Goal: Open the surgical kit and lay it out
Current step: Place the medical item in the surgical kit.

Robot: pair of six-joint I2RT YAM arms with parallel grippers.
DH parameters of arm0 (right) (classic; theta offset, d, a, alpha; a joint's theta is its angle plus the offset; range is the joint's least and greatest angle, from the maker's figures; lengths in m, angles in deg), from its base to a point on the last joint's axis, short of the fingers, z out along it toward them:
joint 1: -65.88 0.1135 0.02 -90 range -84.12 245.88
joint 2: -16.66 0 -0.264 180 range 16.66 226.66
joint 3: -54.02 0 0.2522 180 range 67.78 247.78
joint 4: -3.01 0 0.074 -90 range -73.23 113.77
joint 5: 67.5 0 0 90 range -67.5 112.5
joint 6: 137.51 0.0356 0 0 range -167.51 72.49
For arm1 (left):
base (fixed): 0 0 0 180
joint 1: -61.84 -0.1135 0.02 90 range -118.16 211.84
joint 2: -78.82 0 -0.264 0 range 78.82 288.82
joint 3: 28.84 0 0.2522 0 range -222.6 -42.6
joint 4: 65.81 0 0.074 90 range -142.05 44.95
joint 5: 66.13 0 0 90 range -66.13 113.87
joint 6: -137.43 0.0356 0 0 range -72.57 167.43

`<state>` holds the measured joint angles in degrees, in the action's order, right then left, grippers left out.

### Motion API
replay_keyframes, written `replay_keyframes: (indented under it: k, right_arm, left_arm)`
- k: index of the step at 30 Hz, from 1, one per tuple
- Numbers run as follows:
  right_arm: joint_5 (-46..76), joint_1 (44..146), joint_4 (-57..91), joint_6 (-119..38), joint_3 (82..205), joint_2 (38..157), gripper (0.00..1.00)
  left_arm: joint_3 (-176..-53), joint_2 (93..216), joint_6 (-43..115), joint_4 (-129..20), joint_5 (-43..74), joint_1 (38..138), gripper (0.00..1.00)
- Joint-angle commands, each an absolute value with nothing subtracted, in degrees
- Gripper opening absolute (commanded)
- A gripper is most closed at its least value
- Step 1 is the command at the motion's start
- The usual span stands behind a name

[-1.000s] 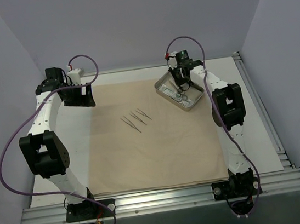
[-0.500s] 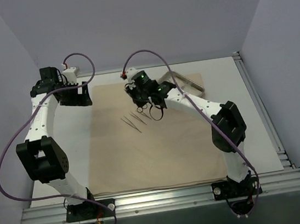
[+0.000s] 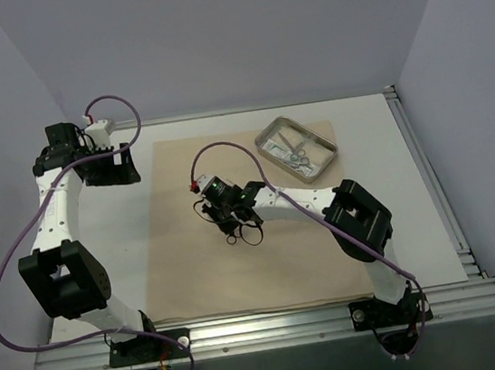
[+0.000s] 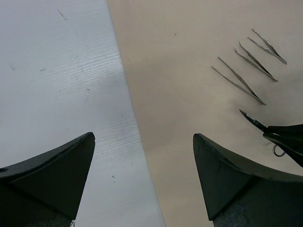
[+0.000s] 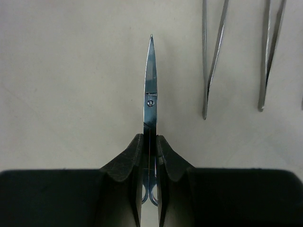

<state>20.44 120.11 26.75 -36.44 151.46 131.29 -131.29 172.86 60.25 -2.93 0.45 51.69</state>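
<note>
From above, the right pincer (image 3: 232,219) hangs over the middle of the cloth wrap (image 3: 194,265), with the steel tray (image 3: 314,137) well apart beyond it. The left wrist view shows the left pincer (image 4: 142,137) spread wide and empty, tweezers (image 4: 239,81) ahead to its right. In the right wrist view, the right pincer (image 5: 149,142) is clamped narrow on a ring-handled instrument (image 5: 150,80), tweezers just right of its tip; best to lower it flat, parallel to them with a gap, and release only once it rests on the cloth.

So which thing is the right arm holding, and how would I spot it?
Look at the big tan cloth spread across the table, near its middle. There the right arm's end effector pinches a pair of scissors just beside three thin tweezers. Unlike those plain tweezers, it has a pivot screw, a sharp tip and ring handles.
</note>
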Motion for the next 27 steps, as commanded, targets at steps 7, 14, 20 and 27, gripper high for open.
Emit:
replay_keyframes:
  k: [7,14,20,27]
  right_arm:
    - [22.33,121.16,28.29,-33.54,136.18,121.69,0.00]
    - [25.14,121.16,28.46,-33.97,130.19,116.42,0.00]
    - [26.28,120.98,28.38,-37.74,128.61,115.89,0.00]
    - [27.25,120.28,28.02,-41.53,128.34,117.56,0.00]
  left_arm:
    - [-130.41,169.26,60.88,-3.71,-3.38,51.21,0.94]
    - [-130.05,168.38,60.88,-3.62,-3.38,51.21,0.94]
    - [-130.14,167.86,60.88,-3.45,-3.29,51.21,0.94]
    - [-130.14,167.33,60.70,-3.27,-3.38,51.12,0.94]
